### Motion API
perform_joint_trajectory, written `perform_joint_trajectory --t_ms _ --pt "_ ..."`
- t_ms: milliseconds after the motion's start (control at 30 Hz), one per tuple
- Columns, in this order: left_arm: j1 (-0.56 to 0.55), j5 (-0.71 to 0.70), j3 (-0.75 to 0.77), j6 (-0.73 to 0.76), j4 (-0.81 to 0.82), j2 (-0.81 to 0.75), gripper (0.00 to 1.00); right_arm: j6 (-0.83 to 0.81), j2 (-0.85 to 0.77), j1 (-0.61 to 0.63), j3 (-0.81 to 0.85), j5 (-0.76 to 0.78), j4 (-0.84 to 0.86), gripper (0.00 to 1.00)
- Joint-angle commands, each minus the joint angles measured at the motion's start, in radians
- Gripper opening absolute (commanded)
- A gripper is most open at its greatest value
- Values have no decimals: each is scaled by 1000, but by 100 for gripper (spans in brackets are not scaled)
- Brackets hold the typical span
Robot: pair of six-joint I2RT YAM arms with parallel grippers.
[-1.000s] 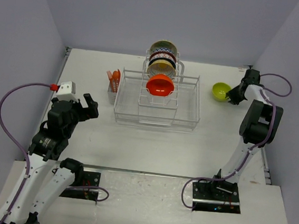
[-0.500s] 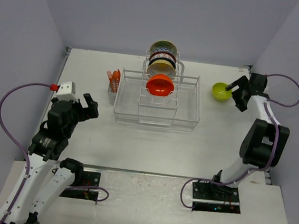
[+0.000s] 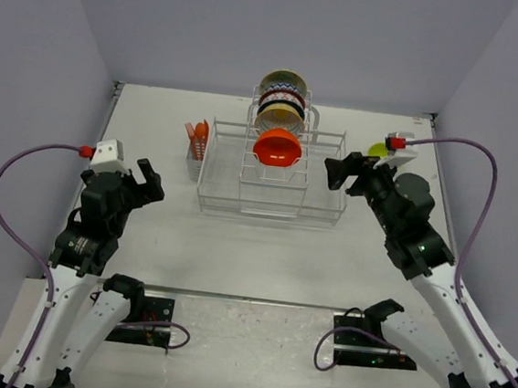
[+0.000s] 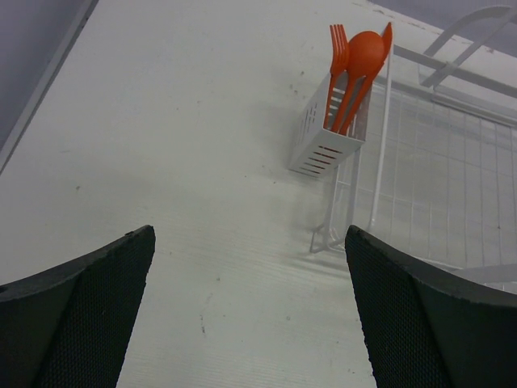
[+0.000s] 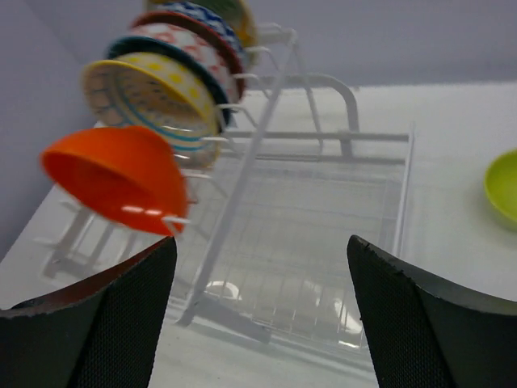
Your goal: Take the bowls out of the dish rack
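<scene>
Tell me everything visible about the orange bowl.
The orange bowl is plain, round, glossy and plastic-looking, with no pattern. It stands tilted on edge in the rack's raised middle slots, frontmost of the row, just ahead of the cream bowl. Only the rack's wires are seen touching it.

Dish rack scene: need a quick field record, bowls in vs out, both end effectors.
dish rack: on table, five bowls upright in central row
front bowl in rack: orange bowl
unloaded: lime-green bowl, on table right of rack
cutlery holder: orange utensils
left end effector: open, empty, over table left of rack
right end effector: open, empty, facing rack
</scene>
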Motion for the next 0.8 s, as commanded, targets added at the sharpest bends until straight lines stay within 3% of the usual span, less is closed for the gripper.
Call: perform_joint_trajectory --t_ms 0,100,133,233,333,367,767 --pt "41 -25 16 -13 13 23 100 -265 -83 95 112 42 9 85" --pt "58 4 16 -5 19 34 100 -496 56 347 270 239 -139 84" --pt "58 5 15 -4 22 28 100 -617 93 397 318 390 -156 84" --pt "58 13 10 -4 27 20 100 -800 217 534 373 548 -147 84" --pt "58 47 4 5 39 23 100 -894 317 572 416 612 -96 61" --pt "58 54 2 8 41 25 100 -917 355 578 421 619 -79 58" --pt "54 90 -2 15 52 8 100 -1042 457 543 452 583 -9 53"
